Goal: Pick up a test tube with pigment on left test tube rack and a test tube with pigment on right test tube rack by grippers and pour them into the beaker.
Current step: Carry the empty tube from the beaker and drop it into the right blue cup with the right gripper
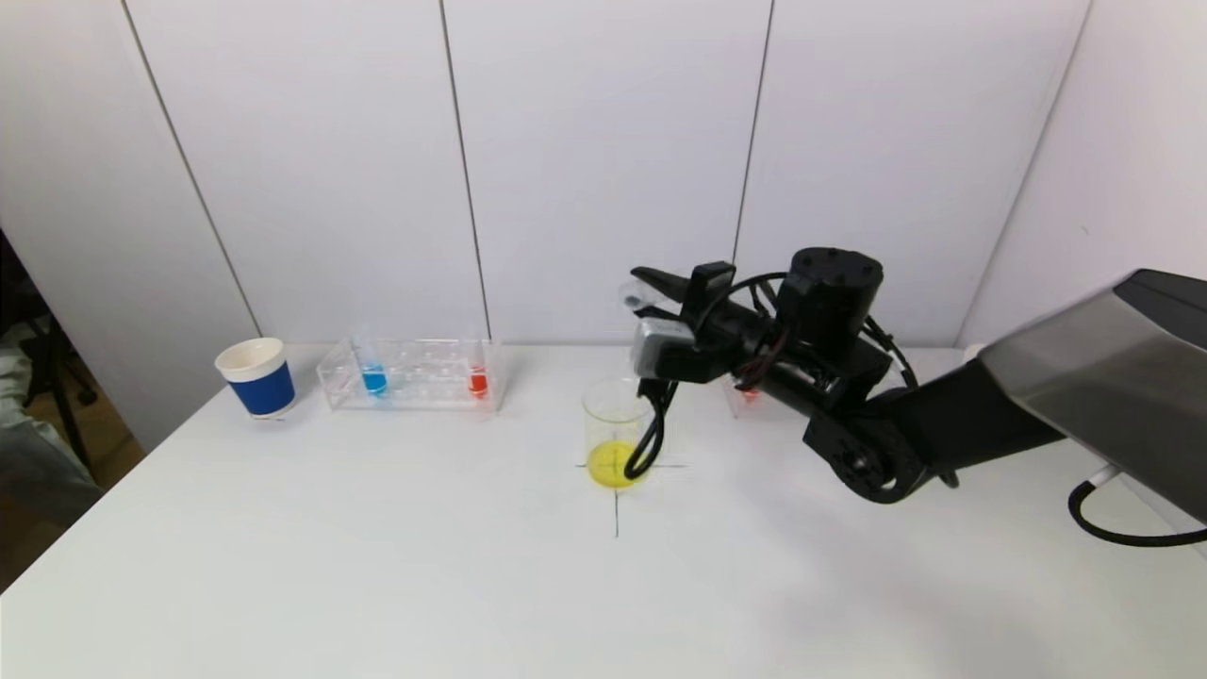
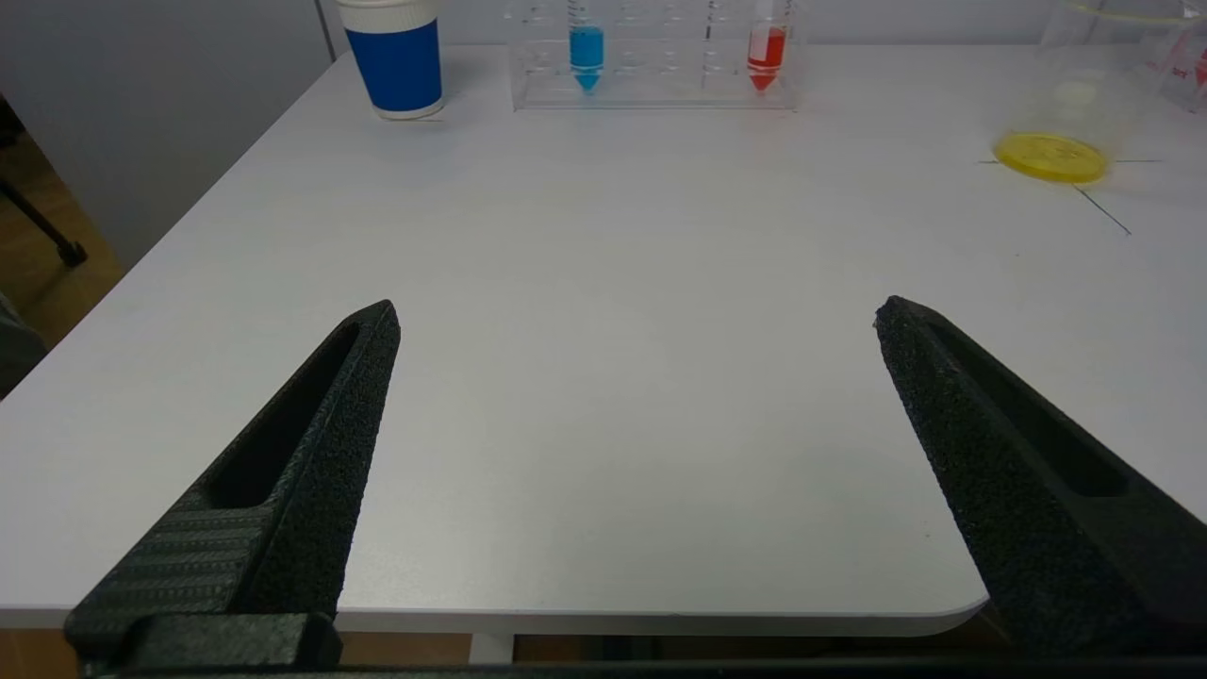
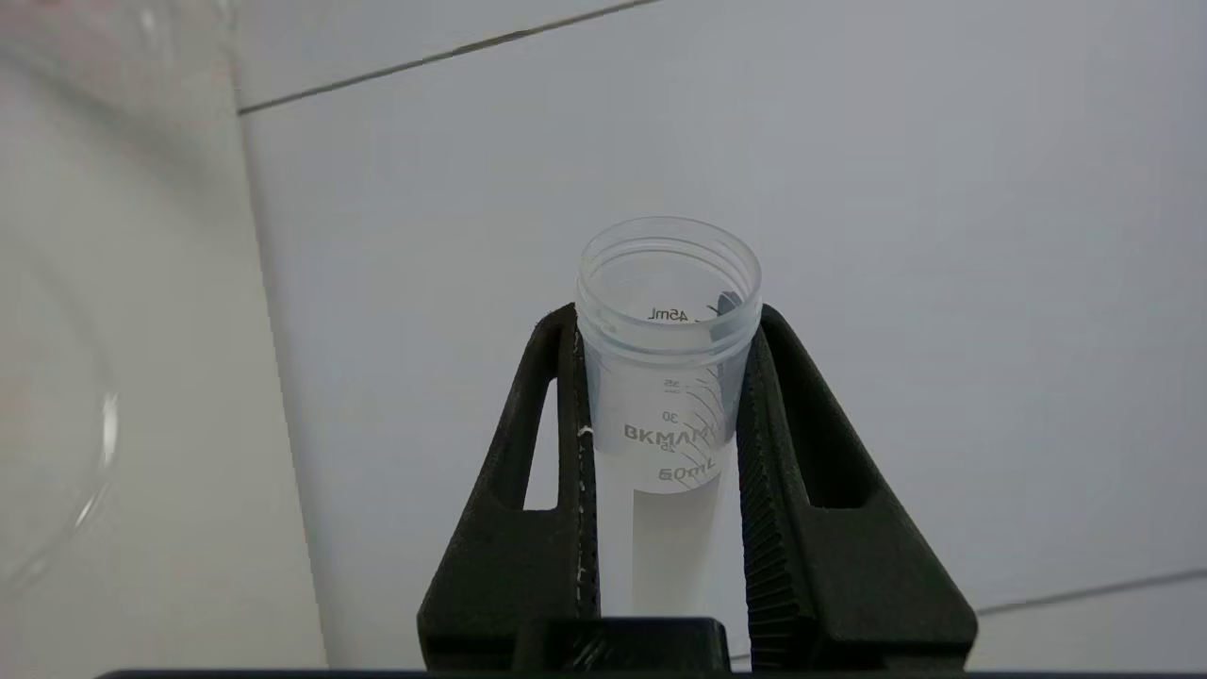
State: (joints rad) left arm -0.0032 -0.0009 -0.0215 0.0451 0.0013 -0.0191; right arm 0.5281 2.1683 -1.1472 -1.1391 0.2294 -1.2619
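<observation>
On the white tabletop [image 1: 377,566], from left to right: a blue paper cup with a white rim [image 1: 256,377]; the clear plastic left test tube rack [image 1: 412,375], holding one tube of blue pigment [image 1: 373,376] and one of red pigment [image 1: 478,379]; and the clear glass beaker [image 1: 618,432], standing on a drawn cross with yellow liquid in its bottom. The left gripper [image 2: 634,377] is held well above the near table edge, fingers spread wide and empty. The right gripper [image 3: 665,377], raised above and just right of the beaker, clamps a clear graduated plastic test tube [image 3: 668,330] that looks empty, while the right test tube rack [image 1: 745,396] lies mostly hidden behind that arm.
</observation>
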